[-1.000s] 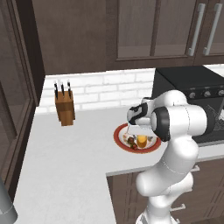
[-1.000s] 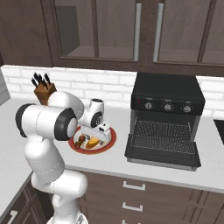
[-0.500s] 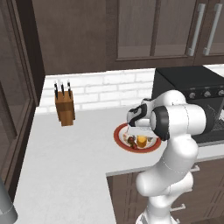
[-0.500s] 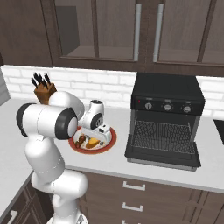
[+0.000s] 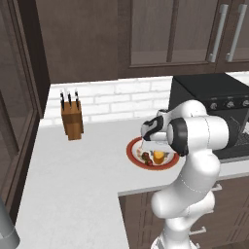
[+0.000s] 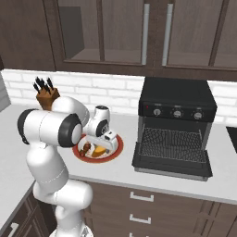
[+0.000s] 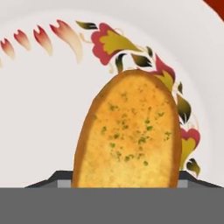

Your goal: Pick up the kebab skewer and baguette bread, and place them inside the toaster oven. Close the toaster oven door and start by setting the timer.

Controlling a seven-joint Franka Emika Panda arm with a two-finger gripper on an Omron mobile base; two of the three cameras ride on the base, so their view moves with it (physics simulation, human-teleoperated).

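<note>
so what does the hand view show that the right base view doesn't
Hand view alone: the herb-flecked top of the bread close up, with the finger tips low on either side, and the plate's red and yellow flower pattern. Right base view alone: the open oven, its lowered door, the knife block, the skewer. Both: bread on plate.

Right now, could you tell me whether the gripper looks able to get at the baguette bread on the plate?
Probably yes. The gripper is low over the plate, and in the hand view the baguette bread lies straight ahead between the jaws with nothing on top. The kebab skewer lies beside it, seemingly off the approach line.
</note>
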